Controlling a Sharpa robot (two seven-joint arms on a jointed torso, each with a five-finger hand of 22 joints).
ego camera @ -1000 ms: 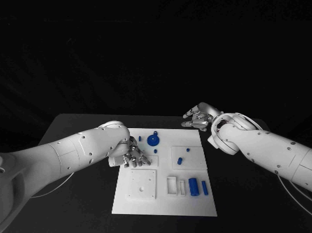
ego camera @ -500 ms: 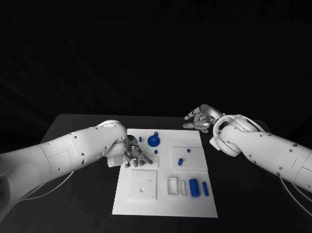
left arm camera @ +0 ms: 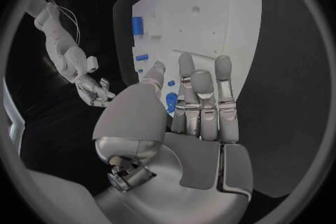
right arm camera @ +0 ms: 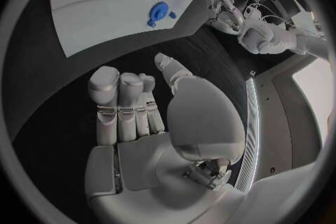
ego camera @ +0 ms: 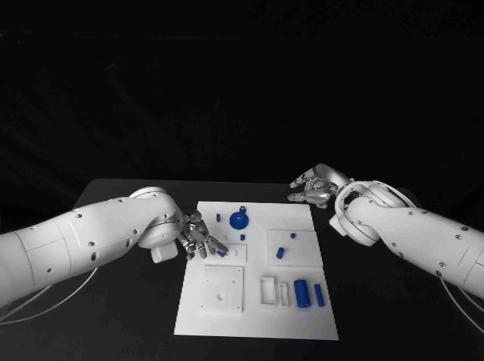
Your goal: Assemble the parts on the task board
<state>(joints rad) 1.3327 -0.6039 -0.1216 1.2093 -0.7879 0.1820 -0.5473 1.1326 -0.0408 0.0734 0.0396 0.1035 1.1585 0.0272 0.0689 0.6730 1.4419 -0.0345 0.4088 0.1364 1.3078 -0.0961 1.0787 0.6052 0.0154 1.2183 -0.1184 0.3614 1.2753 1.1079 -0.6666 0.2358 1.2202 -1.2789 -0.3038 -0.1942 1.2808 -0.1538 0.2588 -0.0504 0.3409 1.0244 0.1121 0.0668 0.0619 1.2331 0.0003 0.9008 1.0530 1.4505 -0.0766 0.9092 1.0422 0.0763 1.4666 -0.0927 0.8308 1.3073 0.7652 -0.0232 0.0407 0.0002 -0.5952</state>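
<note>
**Fingers loose over the board's left edge, nothing held**

Fingers (left arm camera: 203, 95) of the left hand (ego camera: 202, 241) lie stretched out side by side, thumb apart, gripping nothing; in the head view they hang over the left edge of the task board (ego camera: 253, 316), near its far half. A small blue peg (ego camera: 243, 236) stands just beside their tips, and the left wrist view shows a blue part (left arm camera: 171, 102) between thumb and fingers, though whether it is touched I cannot tell.

The right hand (ego camera: 313, 188) is off the board, over the dark tabletop (ego camera: 123, 203) by the board's far right corner. Its fingers (right arm camera: 122, 106) are likewise extended and apart from the thumb, with nothing in them.

On the board, a round blue knob (ego camera: 238, 219) sits near the far edge. Two small blue pegs (ego camera: 281, 250) stand on a raised square right of centre. Nearer the robot, a blue cylinder (ego camera: 300, 292) and a thinner blue bar (ego camera: 318, 292) lie side by side at the right, next to narrow white slots (ego camera: 268, 291). A raised white square block (ego camera: 221, 287) lies at the near left.
</note>
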